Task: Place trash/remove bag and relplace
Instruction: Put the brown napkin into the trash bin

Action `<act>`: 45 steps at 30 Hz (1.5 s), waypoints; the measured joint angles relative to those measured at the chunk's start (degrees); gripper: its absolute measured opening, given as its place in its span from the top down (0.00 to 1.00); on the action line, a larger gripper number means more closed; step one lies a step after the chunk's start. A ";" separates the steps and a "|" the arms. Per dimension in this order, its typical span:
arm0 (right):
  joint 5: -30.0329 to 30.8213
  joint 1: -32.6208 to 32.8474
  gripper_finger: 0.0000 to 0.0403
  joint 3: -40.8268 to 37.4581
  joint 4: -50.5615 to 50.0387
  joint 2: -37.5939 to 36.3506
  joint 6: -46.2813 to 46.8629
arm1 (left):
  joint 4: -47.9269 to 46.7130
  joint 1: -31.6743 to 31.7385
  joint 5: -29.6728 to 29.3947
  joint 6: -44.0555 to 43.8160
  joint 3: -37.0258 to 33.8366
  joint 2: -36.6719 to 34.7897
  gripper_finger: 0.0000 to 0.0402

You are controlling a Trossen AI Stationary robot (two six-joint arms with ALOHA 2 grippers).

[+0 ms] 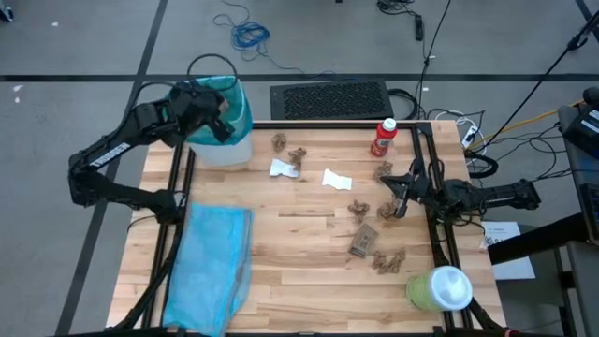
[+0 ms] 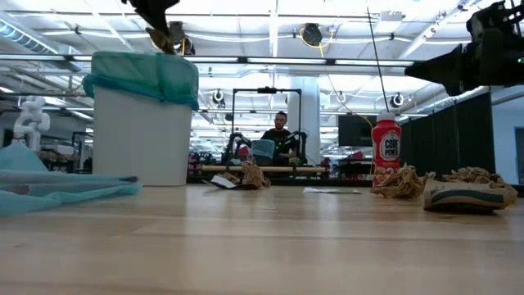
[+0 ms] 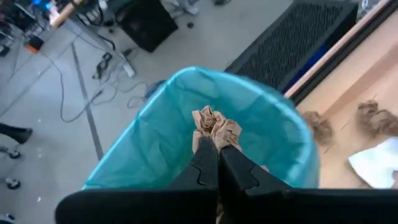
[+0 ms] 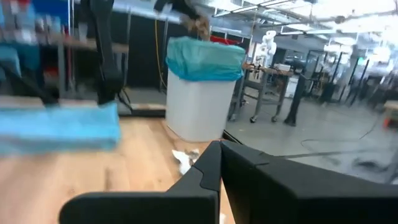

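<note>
The left gripper (image 3: 217, 142), fingers pinched tight on a brown paper scrap (image 3: 214, 126), should open right over the bag (image 3: 155, 143) so it drops inside.

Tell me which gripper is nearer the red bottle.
Right. The right gripper hovers well above the brown scraps just in front of the red bottle. The left gripper is across the table, over the bin, holding a brown scrap.

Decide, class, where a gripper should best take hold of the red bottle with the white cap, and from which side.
Probably the red bottle by its body below the cap, coming level from the right gripper's side: it stands upright near the table's far edge, body free of scraps.
</note>
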 joint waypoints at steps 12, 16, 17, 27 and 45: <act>-1.69 -0.01 1.00 0.00 12.92 0.00 12.79 | -0.02 8.82 7.77 5.97 0.00 4.92 1.00; -6.32 -0.47 1.00 0.13 15.90 1.25 10.06 | 0.00 8.80 7.96 7.96 0.00 5.12 0.99; -6.17 -0.54 1.00 0.52 15.87 1.98 10.44 | 0.01 8.80 7.99 8.52 0.00 5.17 0.99; -5.89 -4.13 1.00 11.24 11.68 17.29 7.83 | -0.19 8.78 8.01 10.84 0.00 5.12 0.82; -15.77 -20.16 0.57 45.34 -4.99 64.84 8.69 | 9.27 9.60 28.39 7.37 0.63 -0.93 0.91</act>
